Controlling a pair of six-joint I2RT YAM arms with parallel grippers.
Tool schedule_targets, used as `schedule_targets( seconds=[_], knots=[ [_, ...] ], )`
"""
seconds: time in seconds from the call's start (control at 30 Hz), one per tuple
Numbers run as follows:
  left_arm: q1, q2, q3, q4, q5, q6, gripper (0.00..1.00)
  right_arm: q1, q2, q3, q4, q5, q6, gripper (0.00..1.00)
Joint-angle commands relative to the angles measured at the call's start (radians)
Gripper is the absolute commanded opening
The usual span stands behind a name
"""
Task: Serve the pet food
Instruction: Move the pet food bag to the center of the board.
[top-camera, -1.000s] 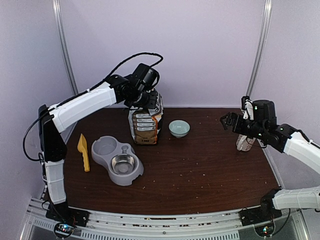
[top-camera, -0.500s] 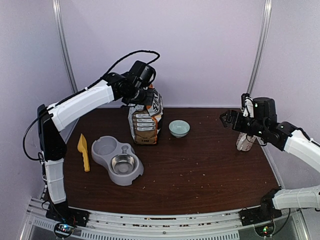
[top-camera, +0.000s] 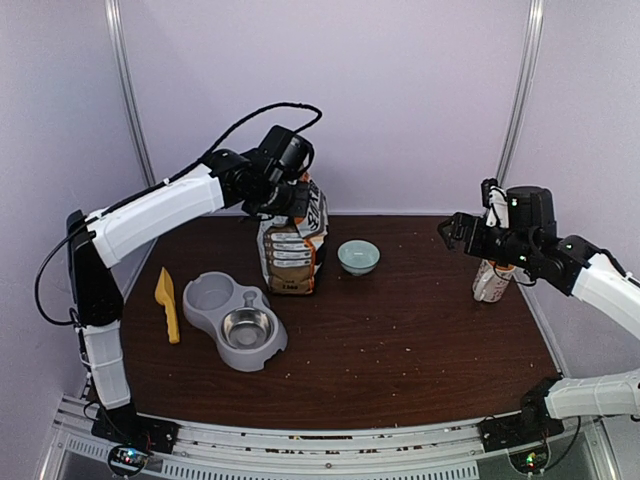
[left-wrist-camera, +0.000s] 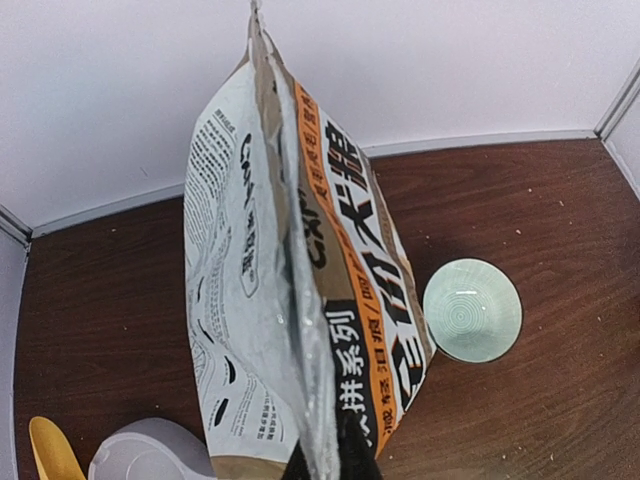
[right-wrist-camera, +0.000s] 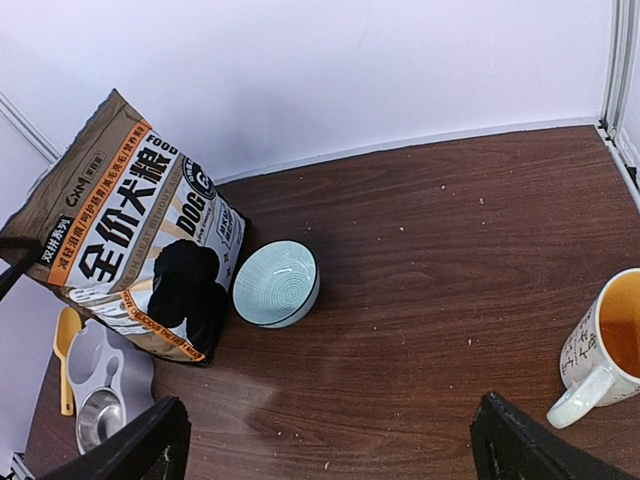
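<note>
Left gripper (top-camera: 290, 203) clamps the bag (top-camera: 290, 250) top!
Bag beneath, tabletop's (top-camera: 400, 340) far edge; pet food unseen; right gripper (top-camera: 455, 235) spread.

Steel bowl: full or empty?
Empty: the steel bowl shows bare shiny metal in the top view, nothing inside.

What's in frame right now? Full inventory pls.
pet food bag: 1, silver-white with orange-brown trim, back of table, left of centre
small bowl: 1, pale green, empty, just right of the bag
double feeder: 1, grey, front left
steel bowl: 1, silver, in the feeder's nearer compartment
scoop: 1, yellow, lying left of the feeder
mug: 1, white, orange inside, right edge of table
table: 1, dark brown wood, pale specks scattered
left pincer: 1, black, shut on the bag's top
right pincer: 1, black, open, holding nothing, above the table's right side
</note>
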Motion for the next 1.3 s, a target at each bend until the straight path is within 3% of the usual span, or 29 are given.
schedule_targets(
  seconds=[0.0, 0.53, 0.83, 1.03, 1.2, 1.27],
  knots=[
    [-0.123, -0.111, 0.005, 0.073, 0.046, -0.038, 0.0, 0.021, 0.009, 0.042, -0.027, 0.017, -0.015, 1.0],
    [-0.359, -0.128, -0.006, 0.102, 0.127, -0.1, 0.0, 0.084, 0.018, 0.116, -0.101, 0.012, 0.009, 0.99],
    [-0.467, -0.179, -0.108, 0.235, 0.243, -0.049, 0.0, 0.14, 0.045, 0.134, -0.113, 0.015, 0.027, 0.95],
    [-0.503, -0.201, -0.118, 0.277, 0.229, 0.022, 0.01, 0.166, 0.06, 0.16, -0.139, 0.017, 0.044, 0.96],
    [-0.504, -0.275, -0.183, 0.293, 0.113, 0.022, 0.52, 0.18, 0.058, 0.207, -0.191, 0.023, 0.062, 0.96],
    [-0.504, -0.32, -0.213, 0.296, 0.05, 0.022, 0.68, 0.184, 0.058, 0.238, -0.232, 0.034, 0.078, 0.95]
  ],
)
